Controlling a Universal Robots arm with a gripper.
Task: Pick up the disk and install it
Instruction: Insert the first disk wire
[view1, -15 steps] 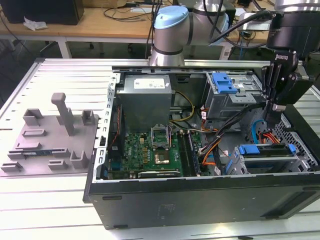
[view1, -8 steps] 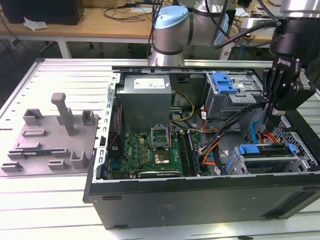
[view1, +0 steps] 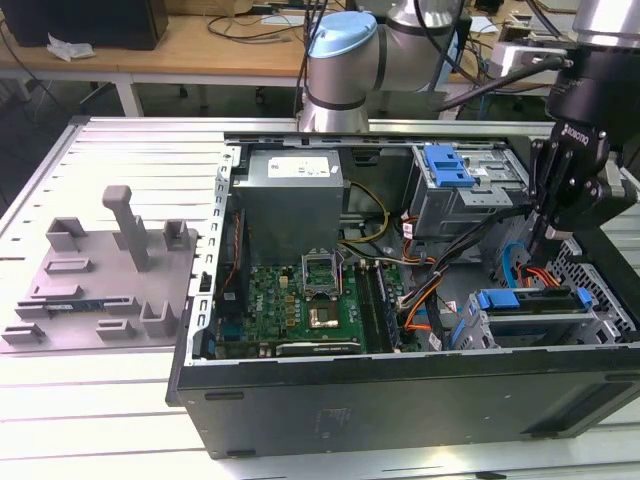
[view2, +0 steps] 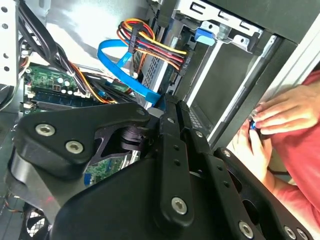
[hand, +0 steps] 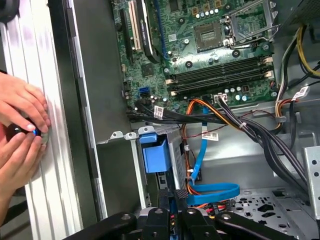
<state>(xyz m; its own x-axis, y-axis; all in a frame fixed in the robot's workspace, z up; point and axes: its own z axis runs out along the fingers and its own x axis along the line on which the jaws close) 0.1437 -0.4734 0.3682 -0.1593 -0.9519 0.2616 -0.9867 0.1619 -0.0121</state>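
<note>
Inside computer case (view1: 400, 380), disk (view1: 530, 300) lies flat in its bay, long axis crosswise.

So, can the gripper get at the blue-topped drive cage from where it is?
Probably yes: in the exterior view the gripper seems to hang just over the drive cage, with nothing between them. The blue cable beside it might brush.

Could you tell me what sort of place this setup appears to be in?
Probably a robotics lab or workshop: an open computer case lies on a slatted metal table, the robot arm stands behind it, and wooden benches strewn with cables run along the back.
</note>
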